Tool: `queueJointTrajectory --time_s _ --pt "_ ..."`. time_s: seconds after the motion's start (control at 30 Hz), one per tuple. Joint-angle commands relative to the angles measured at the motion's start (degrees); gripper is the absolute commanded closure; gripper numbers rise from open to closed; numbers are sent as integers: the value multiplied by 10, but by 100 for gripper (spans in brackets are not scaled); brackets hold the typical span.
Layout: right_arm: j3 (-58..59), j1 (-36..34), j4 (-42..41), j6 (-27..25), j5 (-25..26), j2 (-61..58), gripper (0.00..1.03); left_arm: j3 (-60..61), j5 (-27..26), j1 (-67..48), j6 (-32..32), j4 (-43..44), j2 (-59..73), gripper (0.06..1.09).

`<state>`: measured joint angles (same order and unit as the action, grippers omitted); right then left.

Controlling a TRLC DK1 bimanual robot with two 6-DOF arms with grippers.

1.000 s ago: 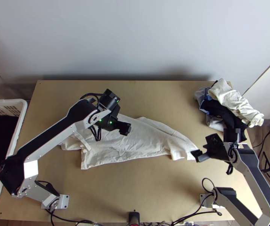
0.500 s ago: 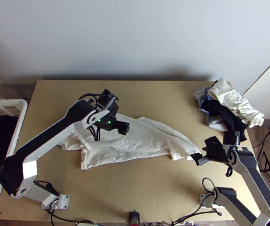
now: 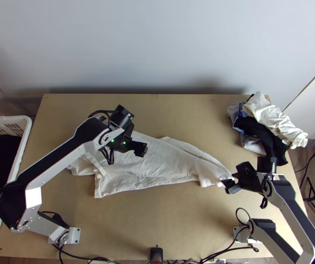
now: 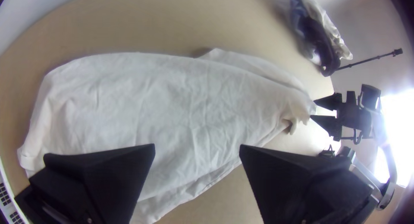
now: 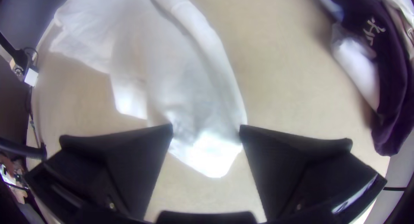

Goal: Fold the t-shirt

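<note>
The creased off-white fabric t-shirt (image 3: 170, 163) lies elongated on the light wooden bench (image 3: 166, 229), with the flat-fingered black left gripper (image 3: 141, 150) above its middle, jaws wide, and the matching right gripper (image 3: 229, 185) at its tapered end, jaws wide astride the cloth.

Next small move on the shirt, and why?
I'd close the right gripper on the white t-shirt's narrow end, perhaps after easing slightly lower. Its fingers are open, with that end showing between them in the right wrist view, so a grip there looks likely to catch cloth.
</note>
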<state>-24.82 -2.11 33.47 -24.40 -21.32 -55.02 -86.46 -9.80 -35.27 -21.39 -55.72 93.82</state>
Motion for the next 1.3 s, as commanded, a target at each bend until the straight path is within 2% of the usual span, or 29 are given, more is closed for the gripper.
queueJointTrajectory --time_s 0.0,0.03,0.33,0.6,0.7,0.87,1.07,1.27 --pt "14 19 -10 -16 1 68 83 18 0 31 4 3 -15 13" --pt "14 26 -12 -16 1 80 94 20 0 41 6 3 -20 13" --pt "28 34 -24 -16 1 103 95 99 -7 132 63 -3 -74 13" --pt "32 50 -37 0 1 107 96 210 -13 171 183 -62 -113 13" --pt "27 52 -42 9 3 106 100 235 -28 174 213 -92 -116 13" --pt "19 51 -53 20 6 98 100 239 -86 178 234 -116 -168 11" --pt "26 47 -74 21 6 97 100 242 -86 200 253 -149 -193 11" --pt "15 48 -95 30 7 79 100 286 -76 211 255 -144 -220 11"
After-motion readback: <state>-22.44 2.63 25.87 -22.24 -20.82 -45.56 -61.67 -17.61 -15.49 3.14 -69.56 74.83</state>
